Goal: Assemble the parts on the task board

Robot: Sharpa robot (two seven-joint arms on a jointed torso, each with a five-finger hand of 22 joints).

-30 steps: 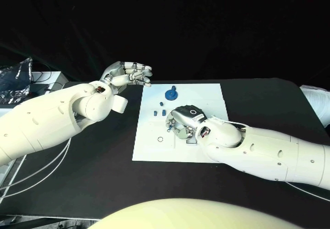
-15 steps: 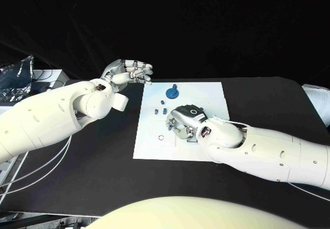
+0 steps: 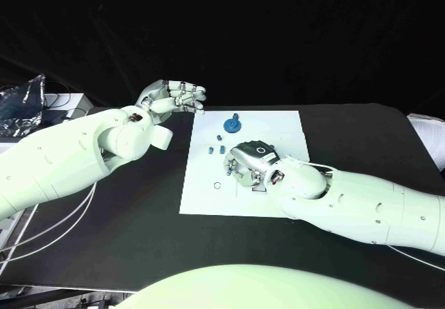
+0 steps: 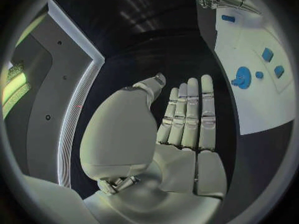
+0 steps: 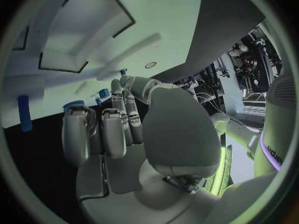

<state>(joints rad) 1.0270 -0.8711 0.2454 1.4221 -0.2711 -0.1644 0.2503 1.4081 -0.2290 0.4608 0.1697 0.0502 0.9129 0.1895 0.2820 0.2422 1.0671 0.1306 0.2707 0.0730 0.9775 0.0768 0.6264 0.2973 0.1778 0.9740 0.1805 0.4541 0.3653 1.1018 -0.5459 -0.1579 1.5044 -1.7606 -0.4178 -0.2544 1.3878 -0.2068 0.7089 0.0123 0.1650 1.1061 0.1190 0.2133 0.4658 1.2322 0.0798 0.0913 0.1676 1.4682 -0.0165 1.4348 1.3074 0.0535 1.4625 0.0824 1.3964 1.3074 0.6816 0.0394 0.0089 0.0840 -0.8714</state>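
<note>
While the right hand (image 3: 249, 161) lies low over the middle of the white task board (image 3: 283, 129), the left hand (image 3: 172, 97) is raised off the board, just beyond its upper left corner in the head view. The task board sits at the centre of the black surface (image 3: 139, 219), its long side running away from the robot.

Right hand: the back of the hand faces upward and the fingers (image 5: 114, 129) curl down toward the board. In the right wrist view they bend inward close together above the white plate, near its dark-outlined recesses. They most likely have hold of a small blue part.

Left hand: in the left wrist view the fingers (image 4: 190, 114) are extended straight and side by side, with nothing in them. In the head view the same hand appears partly folded at the knuckles, clear of all parts.

Parts on the board, head view: a round blue disc with a raised knob (image 3: 232, 123) lies in the upper portion of the board. A small blue peg (image 3: 218, 138) lies just below it, and two small blue blocks (image 3: 215, 150) lie just left of the right hand. A small ring mark (image 3: 216, 187) shows on the lower left of the board.
</note>
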